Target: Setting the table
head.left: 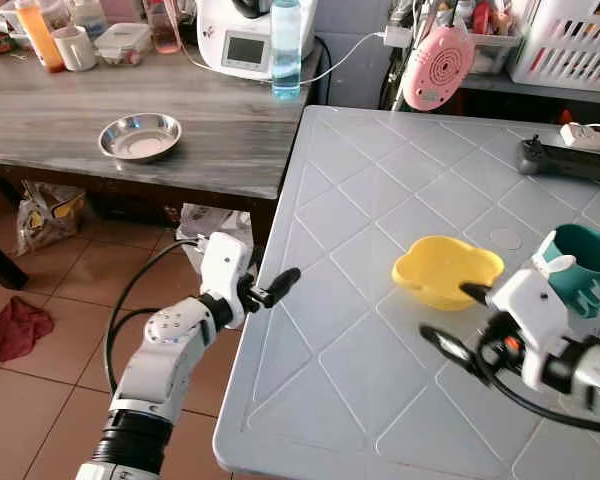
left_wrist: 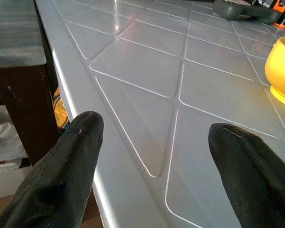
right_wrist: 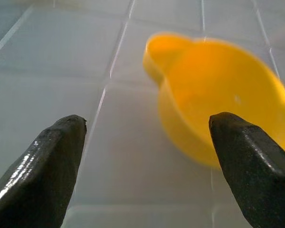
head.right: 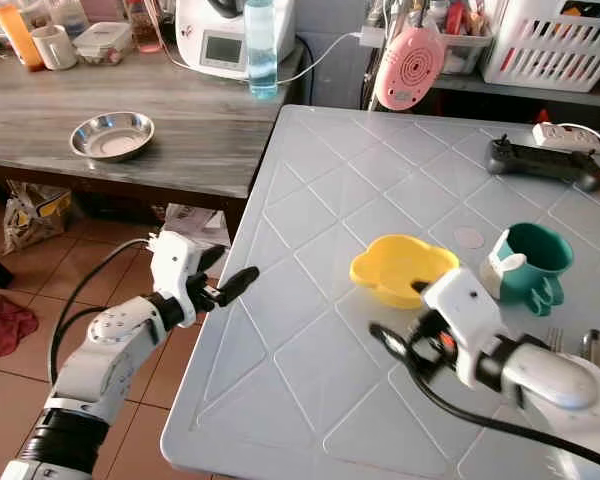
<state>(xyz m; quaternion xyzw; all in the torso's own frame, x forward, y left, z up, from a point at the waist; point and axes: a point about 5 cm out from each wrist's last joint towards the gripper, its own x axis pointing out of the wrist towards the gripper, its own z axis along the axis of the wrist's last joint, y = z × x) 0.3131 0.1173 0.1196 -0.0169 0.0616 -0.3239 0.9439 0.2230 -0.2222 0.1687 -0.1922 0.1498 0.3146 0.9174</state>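
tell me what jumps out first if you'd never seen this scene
The bright yellow bowl grabs the eye first, sitting on the pale grey table with the right gripper open just short of it. Right beside it stands a teal mug, and the left gripper hovers open at the table's near left edge. Behind, a steel dish sits on the wooden counter.

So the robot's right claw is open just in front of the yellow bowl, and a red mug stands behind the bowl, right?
Not quite: the mug is teal, not red, as the right eye view shows. The mug stands to the right of the bowl, not behind it, but the right gripper is open just in front of the yellow bowl.
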